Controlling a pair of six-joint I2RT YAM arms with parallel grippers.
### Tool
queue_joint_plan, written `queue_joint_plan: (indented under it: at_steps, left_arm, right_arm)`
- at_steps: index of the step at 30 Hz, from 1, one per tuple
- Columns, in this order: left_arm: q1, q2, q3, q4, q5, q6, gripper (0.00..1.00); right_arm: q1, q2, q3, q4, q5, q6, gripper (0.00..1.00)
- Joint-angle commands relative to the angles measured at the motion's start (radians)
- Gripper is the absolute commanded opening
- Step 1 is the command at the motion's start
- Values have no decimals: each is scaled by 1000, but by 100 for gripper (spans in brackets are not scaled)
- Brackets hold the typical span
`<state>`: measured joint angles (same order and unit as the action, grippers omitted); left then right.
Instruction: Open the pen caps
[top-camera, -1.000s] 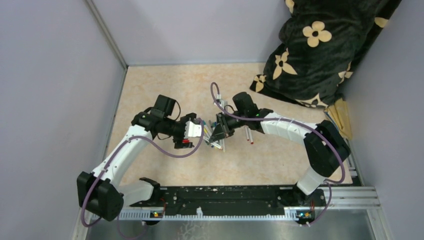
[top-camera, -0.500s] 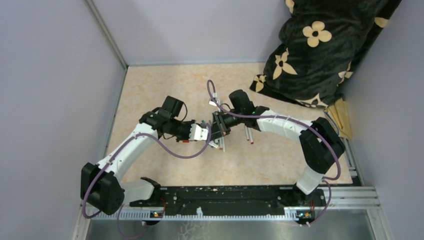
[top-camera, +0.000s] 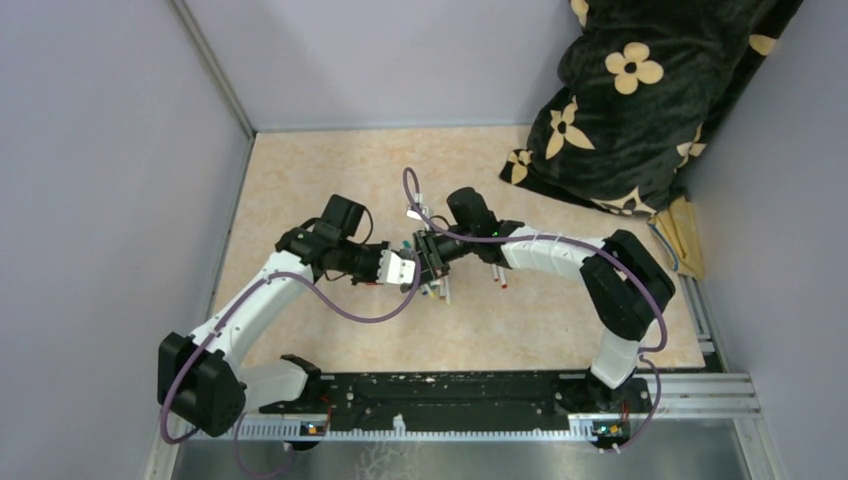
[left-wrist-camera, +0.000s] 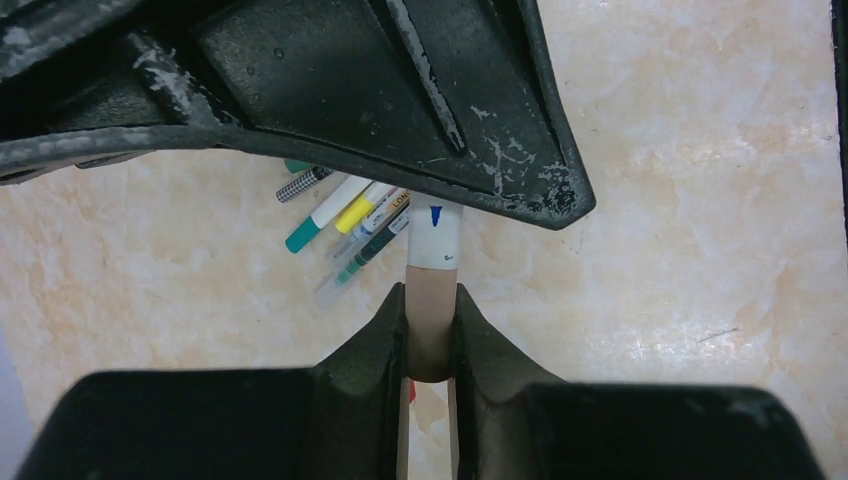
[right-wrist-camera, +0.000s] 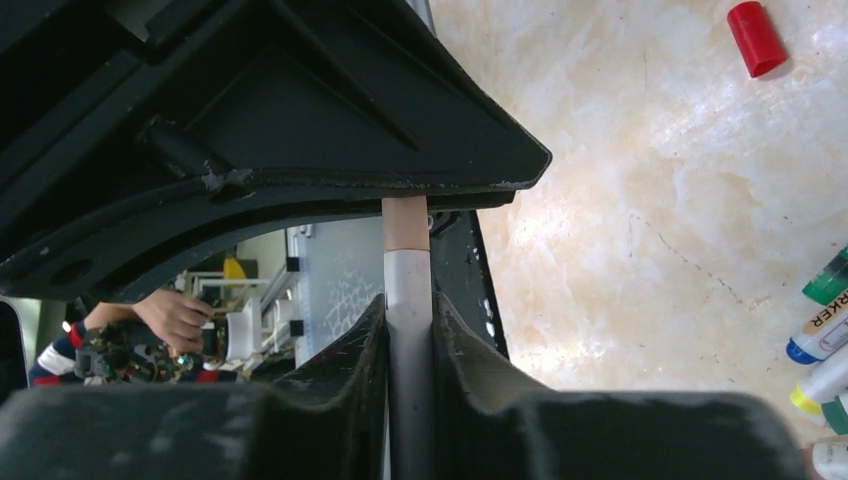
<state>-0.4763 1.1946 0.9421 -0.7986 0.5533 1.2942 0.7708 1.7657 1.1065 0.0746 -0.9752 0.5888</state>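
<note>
While both arms are reaching in from the near edge of the counter (top-camera: 330, 330), their hands are meeting nose to nose over its middle, sharing one pen (left-wrist-camera: 434, 232) between them. The left hand (left-wrist-camera: 430, 295) is squeezing almost closed on the tan pen cap (left-wrist-camera: 430, 330), its fingers (left-wrist-camera: 385, 335) pressing the cap from both sides. The cap is sitting flush on the end of the white barrel, which is carrying a small blue mark and running straight on into the right hand (right-wrist-camera: 408, 305). That hand's fingers (right-wrist-camera: 365, 340) are lying snug against the barrel on either side, parted only by its width.

Just past the held pen, a loose cluster of pens (left-wrist-camera: 345, 215) is lying on the counter, showing teal, yellow and checkered ends. A red cap (right-wrist-camera: 757, 38) is lying alone, well apart from them. Beside the right hand, on its right, two more pens (top-camera: 497, 270) are lying side by side. Far back in the right corner, a black flowered blanket (top-camera: 640, 100) is lying in a heap.
</note>
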Motion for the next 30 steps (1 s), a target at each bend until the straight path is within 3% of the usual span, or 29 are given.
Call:
queue_joint_plan:
  at_steps: [1,3,14,24,30]
  left_arm:
    - [-6,-21,-10,16,-5,2,0]
    - [-5,-21,-19,18,-35,10,0]
    - [9,-3,-86,81,-261,90,0]
    - [157,94,-38,105,-226,117,0]
    - [172,123,-61,169,-130,-27,0]
  right_arm:
    - [5,0,-23,126,-29,57,11]
    - [1,-16,-31,102,-10,45,0]
    - [-64,-157,-126,-153,104,-114,0]
    - [-114,-282,-197,-291,178,-199,0]
    - [-119,-340,-225,-273,744,-160,0]
